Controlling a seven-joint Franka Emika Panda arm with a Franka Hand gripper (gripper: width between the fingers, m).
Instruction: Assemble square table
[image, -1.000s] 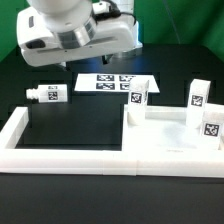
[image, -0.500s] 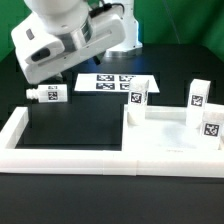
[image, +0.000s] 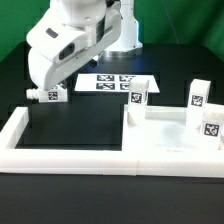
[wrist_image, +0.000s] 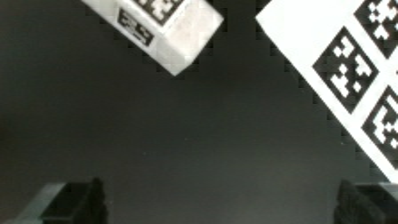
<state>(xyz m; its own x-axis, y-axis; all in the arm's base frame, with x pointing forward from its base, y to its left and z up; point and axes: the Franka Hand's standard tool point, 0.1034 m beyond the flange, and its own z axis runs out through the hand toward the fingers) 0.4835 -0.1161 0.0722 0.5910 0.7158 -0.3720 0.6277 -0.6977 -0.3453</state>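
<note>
Tool (wrist_image: 222, 198) wide, empty, near the lying short white blocky leg (image: 48, 95); my off-centre descent could knock it away.

Glossy white rounded arm (image: 60, 45), dark jaws

The white plastic square tabletop slab (image: 165, 132) lies flat at the lower right of the exterior frame. Three short white blocky legs stand upright on it, with their black-and-white tags facing the camera: the left rear leg (image: 137, 97), the right rear leg (image: 198, 95) and the right front leg (image: 210, 126). The fourth leg (image: 55, 95) (wrist_image: 160, 25) lies on its side at the frame's left, well apart from the slab.
</note>
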